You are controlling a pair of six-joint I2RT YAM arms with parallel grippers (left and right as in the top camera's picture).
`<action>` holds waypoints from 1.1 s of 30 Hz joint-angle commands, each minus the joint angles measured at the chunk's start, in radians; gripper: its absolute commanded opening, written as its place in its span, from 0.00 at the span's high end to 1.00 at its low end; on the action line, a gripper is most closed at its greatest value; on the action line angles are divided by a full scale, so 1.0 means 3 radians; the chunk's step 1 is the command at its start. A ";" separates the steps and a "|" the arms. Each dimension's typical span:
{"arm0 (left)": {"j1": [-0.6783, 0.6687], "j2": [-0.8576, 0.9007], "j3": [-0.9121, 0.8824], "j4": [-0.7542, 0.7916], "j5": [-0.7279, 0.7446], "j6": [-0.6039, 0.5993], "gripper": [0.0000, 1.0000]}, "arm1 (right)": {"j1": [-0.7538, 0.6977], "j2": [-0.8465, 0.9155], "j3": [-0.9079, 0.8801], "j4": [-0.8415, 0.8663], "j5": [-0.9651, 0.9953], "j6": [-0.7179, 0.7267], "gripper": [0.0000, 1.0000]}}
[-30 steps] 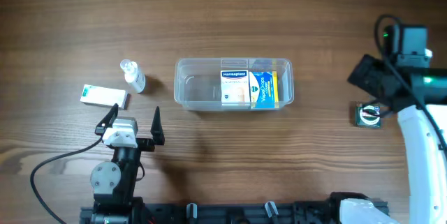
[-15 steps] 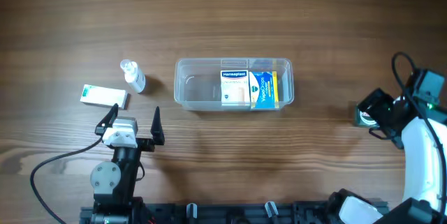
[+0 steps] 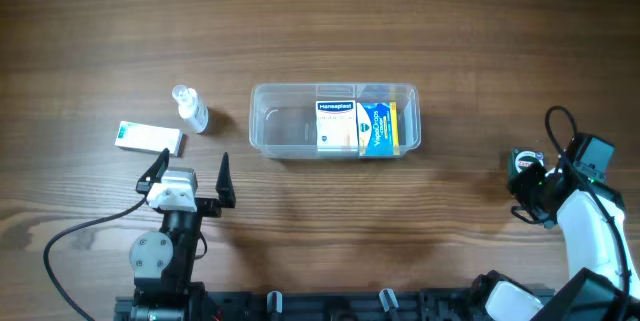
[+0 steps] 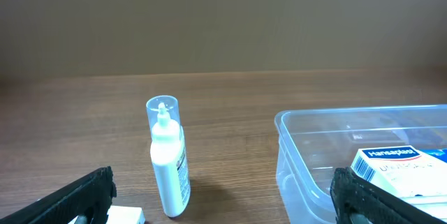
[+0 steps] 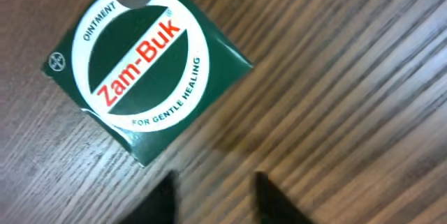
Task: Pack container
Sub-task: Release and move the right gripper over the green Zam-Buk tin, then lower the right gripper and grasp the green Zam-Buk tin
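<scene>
The container (image 3: pixel 272 127), a clear rectangular tub, stands mid-table and holds a white Hansaplast box (image 3: pixel 336 124) and a blue-yellow box (image 3: pixel 378 127). The left wrist view shows its near corner (image 4: pixel 307 158). My left gripper (image 3: pixel 190 169) rests open near the front edge, with nothing between its fingers (image 4: pixel 223 199). At the far right, my right gripper (image 3: pixel 528 193) hangs low over the wood just beside a green Zam-Buk ointment box (image 3: pixel 521 162). In the right wrist view, that Zam-Buk box (image 5: pixel 143 63) lies flat ahead of the gripper (image 5: pixel 213 196). Only bare wood shows in the narrow gap.
A small clear-capped white bottle (image 3: pixel 190 109) stands upright left of the tub and shows ahead in the left wrist view (image 4: pixel 167 158). A white and green box (image 3: pixel 150 138) lies flat further left. The right arm's cable (image 3: pixel 556 121) loops above the right gripper.
My right arm has swung down and toward the table's front, from over the Zam-Buk box to just beside it, and its jaws have narrowed. The left arm has not moved.
</scene>
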 commanded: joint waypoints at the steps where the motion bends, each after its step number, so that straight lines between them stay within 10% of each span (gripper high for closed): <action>1: -0.0015 -0.0024 -0.0028 0.0009 0.0038 0.0062 0.00 | -0.0010 -0.0013 -0.0022 0.0072 -0.0051 -0.0048 0.91; 33: -0.0015 -0.0024 -0.0027 0.0009 0.0038 0.0062 0.00 | -0.0010 0.0001 -0.0219 0.0506 0.0251 0.0557 0.96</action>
